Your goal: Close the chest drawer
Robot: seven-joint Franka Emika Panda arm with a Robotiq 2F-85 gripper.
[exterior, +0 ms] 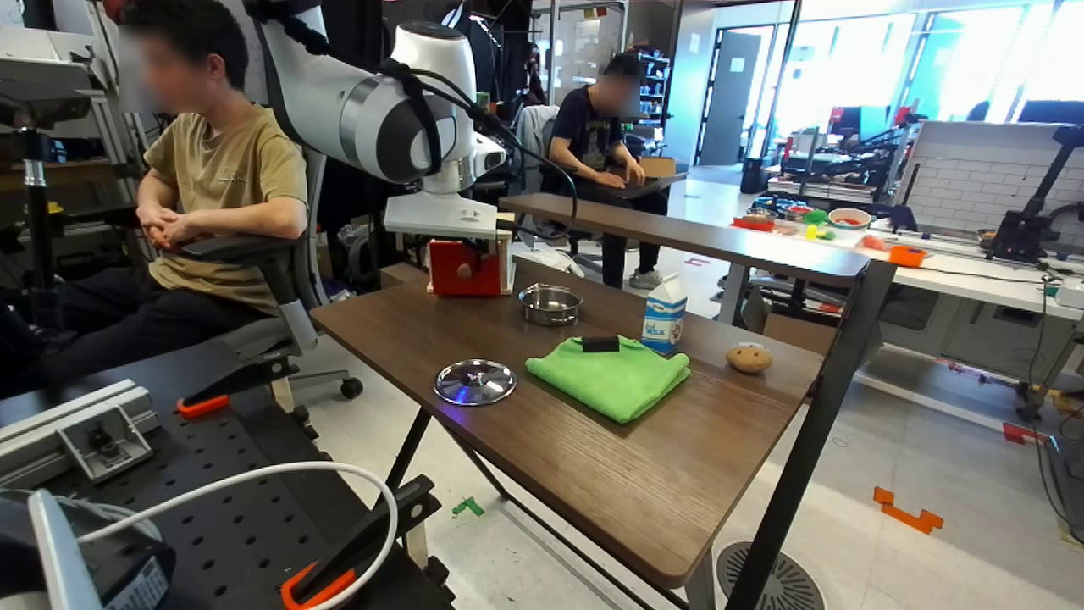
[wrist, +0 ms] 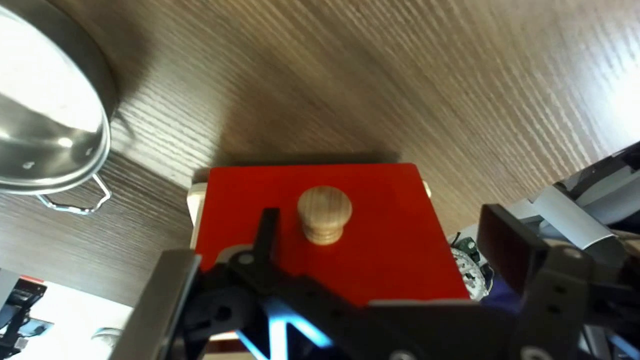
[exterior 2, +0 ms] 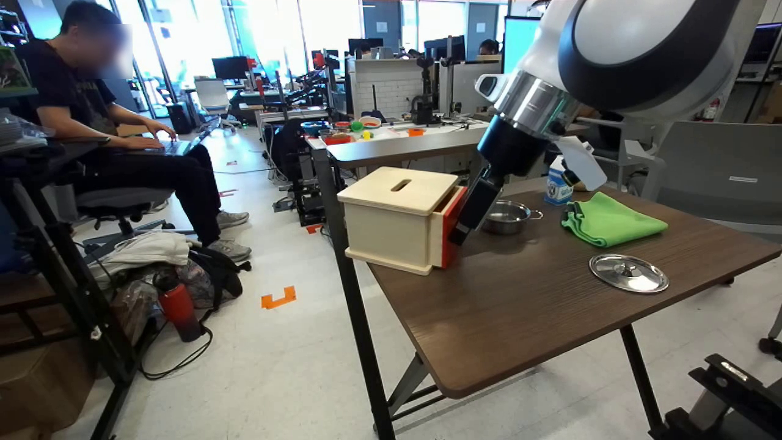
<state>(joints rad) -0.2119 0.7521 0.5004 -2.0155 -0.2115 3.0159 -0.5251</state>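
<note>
The chest drawer's red front [exterior 2: 449,235] stands out from the tan wooden chest [exterior 2: 386,235], with a short stretch of the drawer's wooden side showing. The drawer is partly open. The red front also shows in an exterior view [exterior: 449,275] under the arm, and in the wrist view [wrist: 385,235] with a round wooden knob [wrist: 324,212]. My gripper [exterior 2: 458,237] is at the red front, tilted toward it; I cannot tell if it touches. In the wrist view the gripper [wrist: 378,220] is open, with its fingers apart and nothing between them; the knob lies nearer the left finger.
A metal pot [exterior: 550,305] stands beside the chest; it also shows in the wrist view [wrist: 50,115]. A green cloth [exterior: 610,377], a metal lid [exterior: 475,382], a milk carton [exterior: 664,315] and a potato [exterior: 749,358] are on the brown table [exterior: 644,474]. The chest sits near a table edge.
</note>
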